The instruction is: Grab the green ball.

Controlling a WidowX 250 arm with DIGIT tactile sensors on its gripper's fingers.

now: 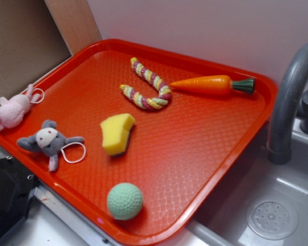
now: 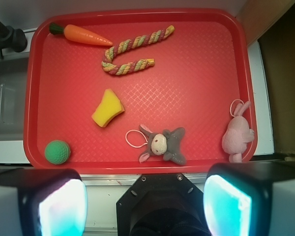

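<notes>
The green ball (image 1: 125,201) (image 2: 57,151), pale mint and dimpled, rests in the near corner of the red tray (image 1: 220,154) (image 2: 34,98). In the wrist view it lies at the tray's lower left. My gripper (image 2: 145,204) hovers high above the tray's near edge, open wide, with nothing between its two glowing fingertips (image 2: 64,206). The ball is up and to the left of the left fingertip, well apart from it. The gripper does not show in the exterior view.
On the tray lie a yellow sponge wedge (image 1: 117,133) (image 2: 107,108), a grey plush mouse (image 1: 50,142) (image 2: 163,144), a pink plush bunny (image 1: 13,109) (image 2: 237,133), a striped rope toy (image 1: 148,87) (image 2: 132,49) and a toy carrot (image 1: 213,85) (image 2: 83,34). A sink and grey faucet (image 1: 290,97) stand beside the tray.
</notes>
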